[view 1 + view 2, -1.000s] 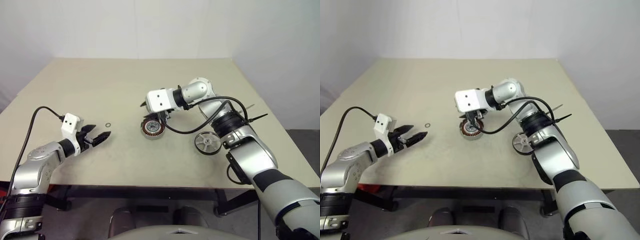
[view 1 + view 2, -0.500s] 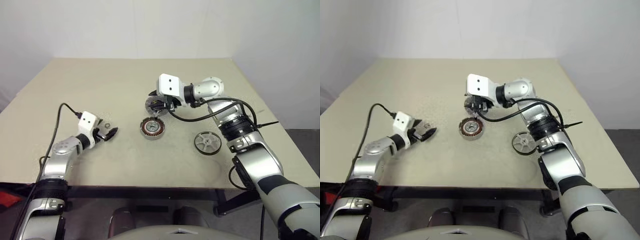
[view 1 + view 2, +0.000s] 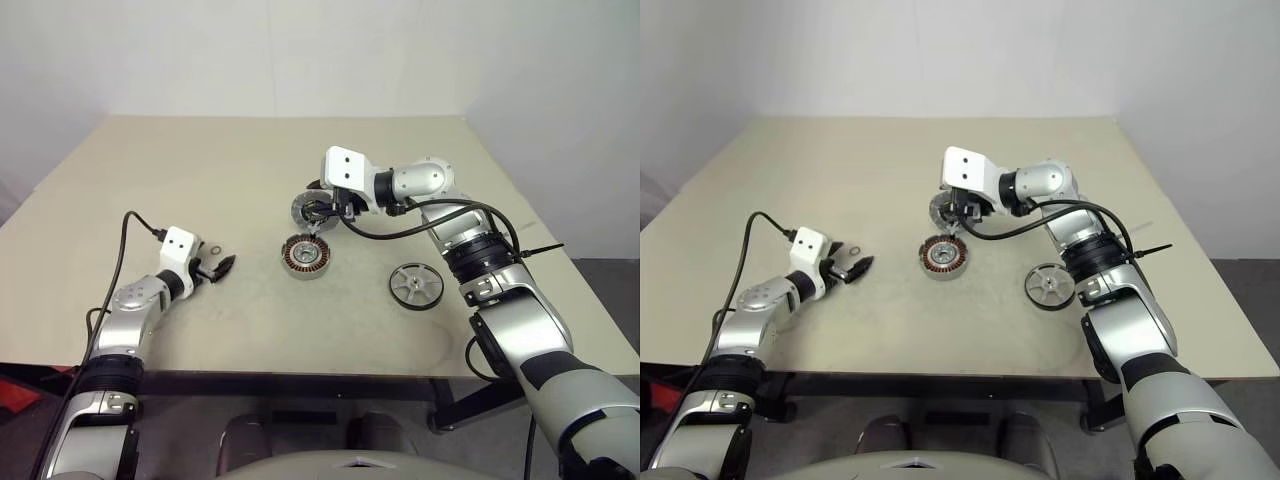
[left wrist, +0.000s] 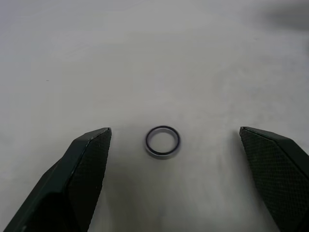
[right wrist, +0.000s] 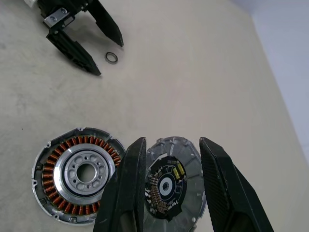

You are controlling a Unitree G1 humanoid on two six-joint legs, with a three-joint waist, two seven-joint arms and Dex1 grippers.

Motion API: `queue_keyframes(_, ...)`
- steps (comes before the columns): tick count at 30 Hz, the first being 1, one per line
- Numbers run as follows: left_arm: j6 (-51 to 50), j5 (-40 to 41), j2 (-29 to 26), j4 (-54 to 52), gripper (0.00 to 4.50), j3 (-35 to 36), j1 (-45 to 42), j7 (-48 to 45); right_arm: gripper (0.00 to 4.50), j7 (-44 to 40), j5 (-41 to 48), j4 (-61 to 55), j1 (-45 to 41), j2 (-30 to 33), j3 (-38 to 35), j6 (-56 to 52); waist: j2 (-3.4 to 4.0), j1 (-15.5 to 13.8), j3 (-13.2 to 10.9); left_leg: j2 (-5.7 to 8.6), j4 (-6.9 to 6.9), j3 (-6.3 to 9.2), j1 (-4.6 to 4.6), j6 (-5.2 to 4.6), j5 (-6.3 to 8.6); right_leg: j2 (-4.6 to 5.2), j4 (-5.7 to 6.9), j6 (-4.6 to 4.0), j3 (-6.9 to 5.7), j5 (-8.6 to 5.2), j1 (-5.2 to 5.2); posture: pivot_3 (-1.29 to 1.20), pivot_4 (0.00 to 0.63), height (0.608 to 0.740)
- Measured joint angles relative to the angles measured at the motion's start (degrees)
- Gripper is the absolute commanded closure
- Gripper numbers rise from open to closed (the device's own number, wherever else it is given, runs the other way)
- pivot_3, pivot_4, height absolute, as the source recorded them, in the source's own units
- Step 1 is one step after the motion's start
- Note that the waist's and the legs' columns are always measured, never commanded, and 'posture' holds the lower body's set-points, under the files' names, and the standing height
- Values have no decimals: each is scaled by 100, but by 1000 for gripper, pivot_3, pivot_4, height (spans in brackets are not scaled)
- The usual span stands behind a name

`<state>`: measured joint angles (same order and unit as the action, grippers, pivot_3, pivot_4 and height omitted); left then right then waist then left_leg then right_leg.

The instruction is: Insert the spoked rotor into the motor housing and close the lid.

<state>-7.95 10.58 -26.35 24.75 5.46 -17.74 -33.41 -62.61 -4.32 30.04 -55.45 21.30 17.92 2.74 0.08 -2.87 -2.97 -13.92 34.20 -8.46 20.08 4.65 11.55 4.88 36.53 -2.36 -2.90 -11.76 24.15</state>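
Note:
The motor housing (image 3: 306, 256), a silver cup with copper windings, sits mid-table. Just behind it my right gripper (image 3: 318, 212) is shut on the rim of the lid (image 3: 303, 208), a ribbed grey disc with a dark centre, held tilted above the table. In the right wrist view the lid (image 5: 166, 186) shows between the fingers beside the housing (image 5: 79, 174). The spoked rotor (image 3: 415, 286) lies flat to the housing's right. My left gripper (image 3: 215, 268) rests low at the left, open, with a tiny metal ring (image 4: 163, 155) on the table between its fingertips.
The beige table (image 3: 250, 140) stretches bare behind and around the parts. A black cable (image 3: 125, 235) loops from the left wrist. Another cable (image 3: 420, 225) hangs from the right wrist above the rotor.
My right gripper carried the lid from over the housing back and a little right. My left arm reached forward and down, bringing its open fingers around the small ring. Both hardly moved lately.

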Motion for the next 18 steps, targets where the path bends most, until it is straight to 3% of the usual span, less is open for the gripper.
queue_keyframes(3,-100,-13,7,38,182,-2,-56,13,2538,31,0,17,-1,1,0,6,0,-4,0,0,0,0,-1,0,0,0,0,0,0,0,0,0,0,740)
queue_keyframes(8,-254,-61,34,65,1505,-95,-170,-16,2520,52,0,17,-2,1,0,37,0,-15,0,0,0,0,-1,2,-1,1,2,0,0,0,-1,0,0,740)
queue_keyframes(18,-401,-89,39,55,1505,-117,-233,-6,2520,127,0,106,-26,19,0,61,0,-18,0,3,0,0,-2,6,-4,5,7,0,0,0,-2,0,0,740)
